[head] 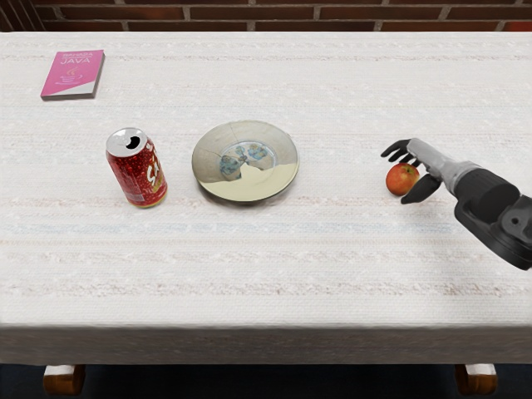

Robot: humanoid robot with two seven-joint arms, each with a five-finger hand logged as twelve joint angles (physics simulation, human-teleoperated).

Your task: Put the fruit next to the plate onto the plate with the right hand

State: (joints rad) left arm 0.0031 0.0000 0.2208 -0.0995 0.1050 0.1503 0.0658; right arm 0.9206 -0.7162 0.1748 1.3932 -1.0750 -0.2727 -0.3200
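Observation:
A small red-orange apple lies on the white table, well to the right of a beige-grey ceramic plate near the middle. My right hand comes in from the right edge and sits right beside the apple. Its dark fingers spread above the fruit and the thumb reaches below it. The hand cups the apple's right side but has not closed on it. The apple rests on the tablecloth. The left arm does not show.
A red soda can stands upright left of the plate. A pink book lies at the far left back corner. A brick wall runs behind the table's far edge.

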